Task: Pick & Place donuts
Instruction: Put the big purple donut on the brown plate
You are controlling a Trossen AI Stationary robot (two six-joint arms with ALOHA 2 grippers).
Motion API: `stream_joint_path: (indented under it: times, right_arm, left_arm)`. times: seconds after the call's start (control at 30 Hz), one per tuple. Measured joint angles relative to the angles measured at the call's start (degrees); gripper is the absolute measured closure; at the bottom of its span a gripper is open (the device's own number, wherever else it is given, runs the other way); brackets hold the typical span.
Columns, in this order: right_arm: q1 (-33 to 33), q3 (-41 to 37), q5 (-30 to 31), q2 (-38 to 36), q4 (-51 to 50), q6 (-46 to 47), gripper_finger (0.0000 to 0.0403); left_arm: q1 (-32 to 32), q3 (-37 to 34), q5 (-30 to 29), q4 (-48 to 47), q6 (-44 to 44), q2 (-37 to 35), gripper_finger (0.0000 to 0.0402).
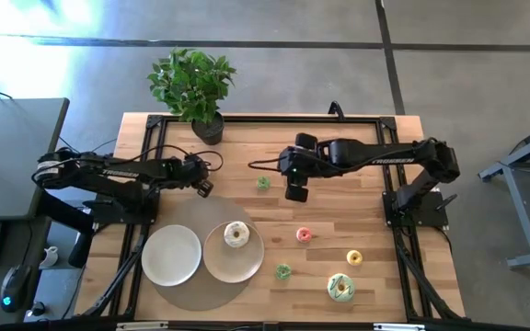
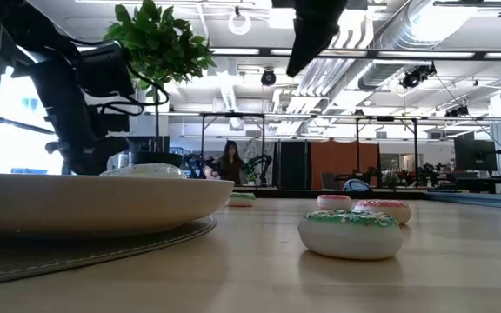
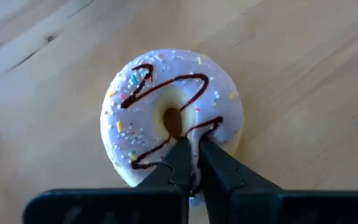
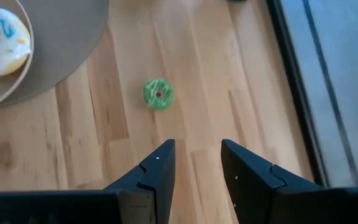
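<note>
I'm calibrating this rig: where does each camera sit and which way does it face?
High: overhead, straight down on the table; both arms show.
Low: table-top height, level across the green donut into the room; arms hang from above.
Left wrist: on the left gripper, down at the pink donut it pinches.
Right wrist: past the open right gripper at the mini green donut, which the high view shares.

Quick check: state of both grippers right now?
Left gripper: shut on the rim of a pink-frosted donut with chocolate drizzle.
Right gripper: open, empty, above the wooden table.
</note>
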Motion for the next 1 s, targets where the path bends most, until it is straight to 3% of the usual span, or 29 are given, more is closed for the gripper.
stream_joint_path:
  times: [0.13,0.3,0.43,0.53,0.67,0.9,1.0]
  right_arm:
    - [0.05,-1.04,-1.98,0.0,-0.29,3.58,0.0277]
    - [1.1,-1.04,-4.13,-0.35,-0.75,5.73,0.0276]
    - [2.0,-1.04,-4.21,-0.59,-0.81,5.77,0.0277]
    - [2.54,-1.04,-4.15,-0.59,-0.81,5.8,0.0276]
    - [3.22,-1.04,-4.13,-0.59,-0.84,7.0,0.0277]
    - [3.48,-1.04,-4.28,-0.61,-0.81,8.75,0.0277]
    - [3.45,-1.04,-4.02,-0.63,-0.81,8.73,0.0276]
  left_arm:
    - [-0.03,3.88,3.67,-0.69,2.02,-1.42,0.0379]
    - [-1.32,10.78,14.73,-0.07,6.27,-2.41,0.0396]
    - [-6.27,14.26,20.92,0.18,9.62,-2.43,0.0394]
    - [-12.65,14.86,21.84,0.84,9.48,-2.43,0.0398]
    - [-22.89,14.86,17.08,1.27,6.1,-1.72,0.0399]
    - [-41.27,14.84,-1.47,4.03,4.33,1.58,0.04]
    - [-47.18,14.86,-6.52,5.76,4.17,3.71,0.04]
